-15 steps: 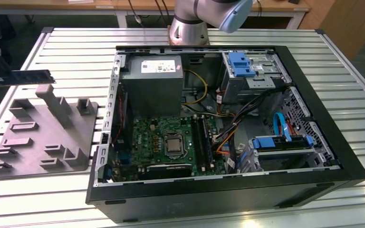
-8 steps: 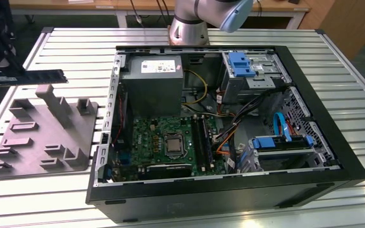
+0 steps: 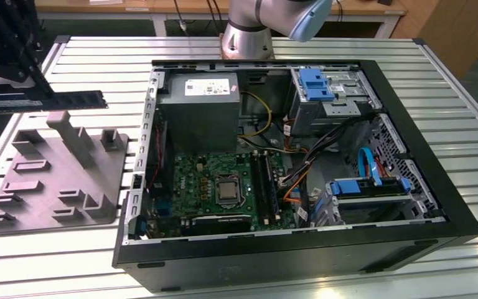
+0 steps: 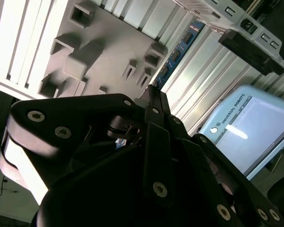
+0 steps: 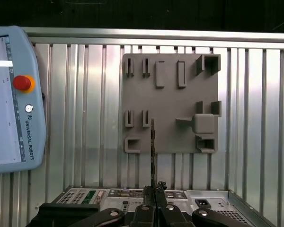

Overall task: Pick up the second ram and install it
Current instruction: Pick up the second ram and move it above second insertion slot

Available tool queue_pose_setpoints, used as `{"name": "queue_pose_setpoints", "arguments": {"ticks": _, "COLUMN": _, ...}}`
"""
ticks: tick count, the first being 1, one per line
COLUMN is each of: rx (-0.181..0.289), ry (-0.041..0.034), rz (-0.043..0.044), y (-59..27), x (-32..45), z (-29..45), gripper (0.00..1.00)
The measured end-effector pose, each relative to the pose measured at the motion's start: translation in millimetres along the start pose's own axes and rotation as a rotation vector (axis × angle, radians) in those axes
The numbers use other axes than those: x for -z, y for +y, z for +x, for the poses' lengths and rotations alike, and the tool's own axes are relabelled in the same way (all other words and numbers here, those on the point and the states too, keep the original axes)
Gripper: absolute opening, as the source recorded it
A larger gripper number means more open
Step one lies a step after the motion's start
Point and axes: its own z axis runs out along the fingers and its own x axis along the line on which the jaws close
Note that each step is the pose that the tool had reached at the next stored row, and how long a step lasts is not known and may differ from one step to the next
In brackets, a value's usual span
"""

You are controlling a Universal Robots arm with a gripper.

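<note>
The second ram (image 3: 52, 101) is a slim stick with black chips, held level above the table at the exterior view's left, over the far edge of the grey holder plate (image 3: 56, 168). My gripper (image 3: 42, 92) is shut on it from above. In the first wrist view the second ram (image 5: 153, 146) shows edge-on, sticking out from between the closed fingertips of the gripper (image 5: 154, 187) over the holder plate (image 5: 170, 104). In the second wrist view its blue-green board (image 4: 180, 49) runs out past the gripper (image 4: 151, 92).
An open computer case (image 3: 438, 205) lies at the middle and right of the slatted table, with the green motherboard (image 3: 206, 180) and its black slot strips (image 3: 264, 180) inside. A power supply (image 3: 197, 109) and drive cages (image 3: 330, 87) stand in the case. A teach pendant (image 5: 9, 94) lies beside the plate.
</note>
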Motion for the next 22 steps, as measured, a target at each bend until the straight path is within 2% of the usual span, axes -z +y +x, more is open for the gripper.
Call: {"name": "queue_pose_setpoints", "arguments": {"ticks": 22, "rx": 0.0, "ry": -0.0001, "rz": 0.0, "y": -56.8, "x": 0.0, "z": 0.5, "gripper": 0.11}}
